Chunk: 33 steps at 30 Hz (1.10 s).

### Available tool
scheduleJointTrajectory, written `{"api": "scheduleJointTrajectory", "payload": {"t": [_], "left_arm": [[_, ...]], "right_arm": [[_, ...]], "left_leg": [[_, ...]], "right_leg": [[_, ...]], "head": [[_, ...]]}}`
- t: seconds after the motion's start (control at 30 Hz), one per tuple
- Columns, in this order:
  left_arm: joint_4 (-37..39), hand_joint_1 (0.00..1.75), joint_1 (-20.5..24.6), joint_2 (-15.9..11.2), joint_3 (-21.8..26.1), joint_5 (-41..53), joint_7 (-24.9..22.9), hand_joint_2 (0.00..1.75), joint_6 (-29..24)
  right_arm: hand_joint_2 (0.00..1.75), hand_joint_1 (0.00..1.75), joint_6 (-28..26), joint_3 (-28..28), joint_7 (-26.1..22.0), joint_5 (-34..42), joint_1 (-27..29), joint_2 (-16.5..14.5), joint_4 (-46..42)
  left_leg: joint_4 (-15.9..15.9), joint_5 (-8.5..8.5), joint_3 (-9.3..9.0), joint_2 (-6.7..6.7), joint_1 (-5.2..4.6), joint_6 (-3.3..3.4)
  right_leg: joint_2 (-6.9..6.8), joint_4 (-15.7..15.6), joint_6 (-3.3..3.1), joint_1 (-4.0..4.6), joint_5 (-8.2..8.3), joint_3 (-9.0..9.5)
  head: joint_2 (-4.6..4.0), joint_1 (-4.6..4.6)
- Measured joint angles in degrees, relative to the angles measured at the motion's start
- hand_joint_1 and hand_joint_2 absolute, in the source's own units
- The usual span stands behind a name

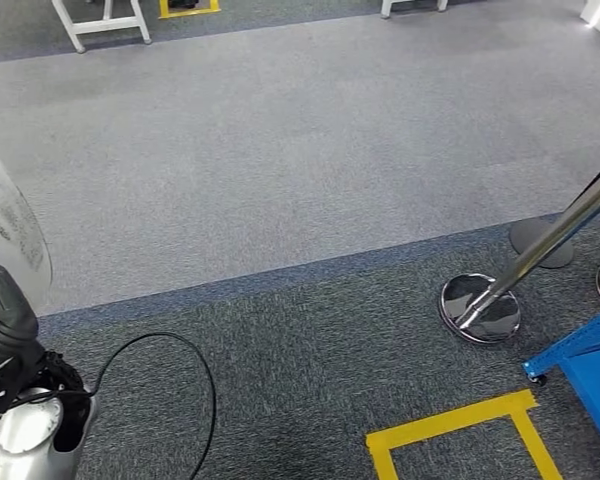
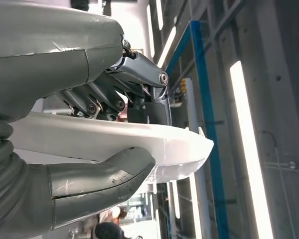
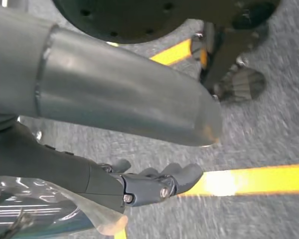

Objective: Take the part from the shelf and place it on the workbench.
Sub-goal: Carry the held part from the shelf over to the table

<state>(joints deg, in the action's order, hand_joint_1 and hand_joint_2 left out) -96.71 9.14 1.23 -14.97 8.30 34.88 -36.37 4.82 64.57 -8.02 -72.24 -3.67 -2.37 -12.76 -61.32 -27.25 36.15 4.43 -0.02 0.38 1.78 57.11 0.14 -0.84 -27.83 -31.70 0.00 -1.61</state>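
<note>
Both hands showed in the wrist views. The left hand (image 2: 114,124) gripped the part (image 2: 102,142), a flat white panel: dark fingers (image 2: 102,97) pressed on one face and the thick grey thumb (image 2: 110,174) on the other, with the panel's rounded end jutting just beyond them. In the head view the same white part (image 1: 10,225) rose at the picture's left edge above the left arm (image 1: 25,420). The right hand (image 3: 151,184) hung over the floor with its fingers (image 3: 178,177) loosely extended, holding nothing. Grey carpet (image 1: 282,170) spread ahead, marked with yellow tape (image 1: 448,425). A blue frame (image 1: 584,360) and chrome barrier posts (image 1: 482,305) stood to the right, white furniture legs (image 1: 101,25) far off.
</note>
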Motion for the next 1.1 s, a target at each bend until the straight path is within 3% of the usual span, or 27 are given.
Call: {"api": "scheduleJointTrajectory", "payload": {"t": [0.03, 0.1, 0.13, 0.17, 0.23, 0.3, 0.37, 0.4, 0.43, 0.5, 0.57, 0.6, 0.63, 0.67, 0.7, 0.77, 0.83, 0.93, 1.0, 1.03, 1.1], "left_arm": [[0.01, 1.75, 0.05, -0.01, 0.0, 0.01, 0.0, 1.75, 0.0], [0.04, 1.75, 0.0, -0.01, 0.0, 0.01, 0.0, 1.75, 0.0], [0.07, 1.75, -0.11, -0.01, 0.0, 0.0, 0.0, 1.75, 0.0], [0.1, 1.75, -0.2, -0.02, 0.0, -0.01, 0.0, 1.75, 0.01], [0.14, 1.75, -0.23, -0.08, 0.0, -0.02, 0.0, 1.75, 0.03], [0.15, 1.75, -0.12, -0.1, 0.0, -0.01, 0.0, 1.75, 0.1], [0.15, 1.75, -0.12, -0.12, 0.03, 0.0, 0.0, 1.75, 0.24], [0.15, 1.75, -0.18, -0.14, 0.04, 0.0, 0.0, 1.75, 0.32], [0.14, 1.75, -0.27, -0.16, 0.06, 0.0, 0.0, 1.75, 0.36], [0.09, 1.75, -0.24, -0.16, 0.07, 0.03, 0.01, 1.75, 0.4], [0.06, 1.75, -0.18, -0.07, 0.08, 0.04, 0.02, 1.75, 0.47], [0.06, 1.75, -0.21, -0.03, 0.09, 0.03, 0.02, 1.75, 0.51], [0.06, 1.75, -0.27, -0.01, 0.09, 0.03, 0.02, 1.75, 0.54], [0.06, 1.75, -0.32, 0.0, 0.09, 0.03, 0.02, 1.75, 0.55], [0.06, 1.75, -0.34, 0.01, 0.09, 0.03, 0.02, 1.75, 0.55], [0.06, 1.75, -0.34, 0.03, 0.09, 0.03, 0.02, 1.75, 0.58], [0.06, 1.75, -0.32, 0.04, 0.08, 0.02, 0.02, 1.75, 0.71], [0.06, 1.75, -0.32, 0.03, 0.07, -0.02, -0.01, 1.75, 0.97], [0.06, 1.75, -0.29, 0.02, 0.07, -0.05, -0.04, 1.75, 1.08], [0.06, 1.75, -0.26, 0.02, 0.07, -0.05, -0.05, 1.75, 1.09], [0.06, 1.75, -0.34, 0.02, 0.07, -0.06, -0.08, 1.75, 1.09]], "right_arm": [[0.0, 0.0, -0.01, 0.01, -0.03, 0.0, 0.07, 0.01, 0.0], [0.0, 0.0, 0.01, 0.01, -0.05, 0.01, 0.23, 0.01, 0.0], [0.0, 0.0, 0.01, 0.01, -0.05, 0.01, 0.26, 0.01, 0.0], [0.0, 0.0, 0.01, 0.01, -0.05, 0.0, 0.24, 0.01, 0.0], [0.0, 0.0, 0.02, 0.0, -0.06, -0.04, 0.18, 0.01, 0.0], [0.0, 0.0, 0.02, 0.0, -0.08, -0.08, 0.16, 0.01, 0.0], [0.0, 0.0, 0.01, 0.0, -0.09, -0.08, 0.06, 0.01, 0.0], [0.0, 0.0, -0.01, 0.0, -0.09, -0.09, -0.08, 0.01, 0.0], [0.0, 0.0, -0.03, 0.0, -0.09, -0.13, -0.22, 0.01, 0.0], [0.0, 0.0, -0.09, -0.01, -0.13, -0.24, -0.37, 0.01, 0.0], [0.0, 0.0, -0.12, -0.01, -0.13, -0.3, -0.18, 0.0, 0.01], [0.0, 0.0, -0.12, -0.01, -0.12, -0.31, -0.01, -0.02, 0.02], [0.0, 0.0, -0.12, 0.0, -0.09, -0.32, 0.17, -0.05, 0.03], [0.0, 0.0, -0.13, 0.0, -0.08, -0.32, 0.3, -0.08, 0.04], [0.0, 0.0, -0.14, 0.0, -0.07, -0.32, 0.35, -0.1, 0.04], [0.0, 0.0, -0.19, 0.0, -0.07, -0.33, 0.33, -0.1, 0.03], [0.0, 0.0, -0.22, 0.0, -0.06, -0.36, 0.18, -0.1, 0.03], [0.0, 0.0, -0.27, -0.01, 0.05, -0.41, 0.09, -0.1, 0.04], [0.0, 0.0, -0.35, -0.01, 0.1, -0.43, 0.11, -0.1, 0.03], [0.0, 0.0, -0.39, -0.01, 0.11, -0.44, 0.1, -0.1, 0.03], [0.0, 0.0, -0.44, 0.0, 0.11, -0.46, 0.07, -0.1, 0.02]], "left_leg": [[-2.99, -1.65, 1.31, -1.8, 0.01, -0.2], [-10.14, -4.78, 4.68, -3.27, 0.26, -0.67], [-12.37, -5.33, 5.73, -3.51, 0.41, -0.86], [-12.51, -4.79, 5.76, -3.71, 0.54, -1.01], [-7.0, -1.43, 2.85, -4.71, 0.67, -1.03], [0.01, 0.91, -0.88, -7.33, 0.31, -0.66], [2.73, 0.99, -2.22, -8.65, -0.16, 0.01], [2.92, 1.0, -2.15, -8.13, -0.24, 0.43], [3.08, 1.08, -2.22, -7.73, -0.22, 0.8], [3.41, 1.28, -2.39, -7.07, -0.04, 1.54], [3.49, 1.28, -2.46, -6.5, 0.04, 2.03], [3.48, 1.25, -2.46, -6.16, -0.01, 2.17], [3.47, 1.21, -2.49, -5.79, -0.07, 2.23], [3.46, 1.16, -2.54, -5.44, -0.12, 2.27], [3.44, 1.12, -2.62, -5.13, -0.16, 2.27], [3.37, 0.94, -2.81, -4.64, -0.15, 2.11], [3.14, 0.73, -2.76, -4.33, -0.32, 1.68], [3.08, 0.7, -2.61, -4.16, -0.35, 0.84], [1.82, -0.36, -2.19, -4.18, -0.19, 0.27], [-0.28, -1.72, -1.36, -4.2, -0.11, -0.02], [-7.68, -5.49, 1.81, -4.23, 0.02, -0.46]], "right_leg": [[-0.85, -0.11, -0.25, 0.07, -0.03, 0.14], [-2.57, -0.1, -0.53, 0.22, -0.21, 0.22], [-3.44, -0.09, -0.57, 0.26, -0.31, 0.26], [-4.28, -0.08, -0.53, 0.27, -0.42, 0.31], [-5.77, -0.07, -0.3, 0.27, -0.68, 0.62], [-6.9, -0.01, 0.24, 0.54, -1.12, 0.7], [-7.85, -0.02, 0.89, 0.81, -1.51, 0.97], [-8.33, -0.07, 1.19, 0.79, -1.6, 1.27], [-8.36, -0.05, 1.51, 0.65, -1.79, 1.47], [-6.13, 2.0, 2.01, 0.37, -3.31, 0.67], [-3.01, 8.94, 2.2, 0.24, -6.7, -2.77], [-2.31, 13.15, 2.23, 0.23, -8.24, -5.02], [-2.01, 16.27, 2.23, 0.24, -8.94, -6.93], [-1.91, 17.27, 2.19, 0.25, -8.47, -7.91], [-1.89, 15.89, 2.09, 0.24, -6.86, -7.75], [-1.86, 8.25, 1.75, 0.24, -2.34, -4.83], [-1.79, 2.05, 1.4, 0.33, -0.14, -2.03], [-1.72, 0.72, 0.82, 0.5, -0.02, -1.17], [-1.78, 0.42, 0.24, 0.41, 0.24, -0.98], [-1.83, 0.27, -0.03, 0.32, 0.35, -0.86], [-1.91, 0.25, -0.3, 0.34, 0.32, -0.77]], "head": [[0.0, 0.07], [0.0, 0.15], [0.0, 0.15], [0.0, 0.16], [0.0, 0.17], [0.0, 0.15], [0.0, -0.02], [0.0, -0.08], [0.0, -0.14], [0.0, -0.26], [0.0, -0.51], [0.0, -0.62], [0.0, -0.65], [0.0, -0.67], [0.0, -0.69], [0.0, -0.71], [0.0, -0.68], [0.0, -0.63], [0.0, -0.54], [0.0, -0.46], [0.0, -0.3]]}}
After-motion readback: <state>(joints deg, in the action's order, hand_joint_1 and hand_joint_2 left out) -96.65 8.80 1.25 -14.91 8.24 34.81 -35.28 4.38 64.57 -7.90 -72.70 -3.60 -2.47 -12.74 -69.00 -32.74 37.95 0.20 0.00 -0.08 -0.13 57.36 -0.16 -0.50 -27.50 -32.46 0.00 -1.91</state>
